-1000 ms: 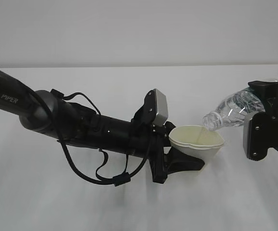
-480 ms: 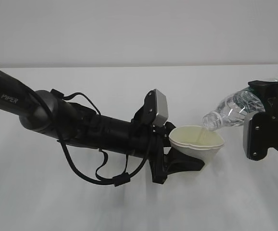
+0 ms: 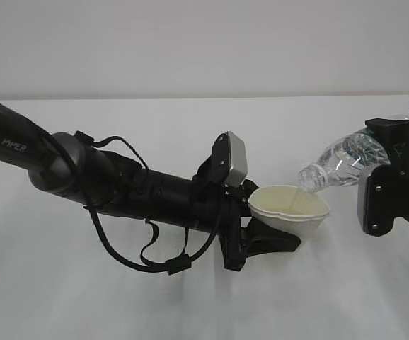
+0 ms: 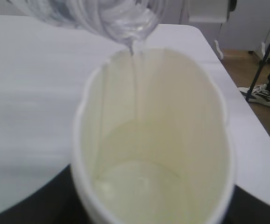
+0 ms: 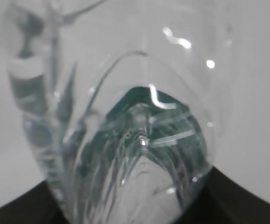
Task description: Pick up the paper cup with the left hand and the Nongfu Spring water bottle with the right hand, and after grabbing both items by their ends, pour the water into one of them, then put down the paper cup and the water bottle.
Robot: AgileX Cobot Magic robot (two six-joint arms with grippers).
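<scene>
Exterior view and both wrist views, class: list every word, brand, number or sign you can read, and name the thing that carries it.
"PIPER": white letters on the left hand's black arm, exterior view.
The Nongfu Spring water bottle: its green label shows only as a blur; no print can be read.
The paper cup: plain, no print.
The right hand: no lettering visible.

A bare robot test room.
A plain white counter (image 3: 190,312) against a blank pale wall (image 3: 204,42); beyond it, wood floor (image 4: 247,74) and somebody's sneakers (image 4: 265,95).
</scene>
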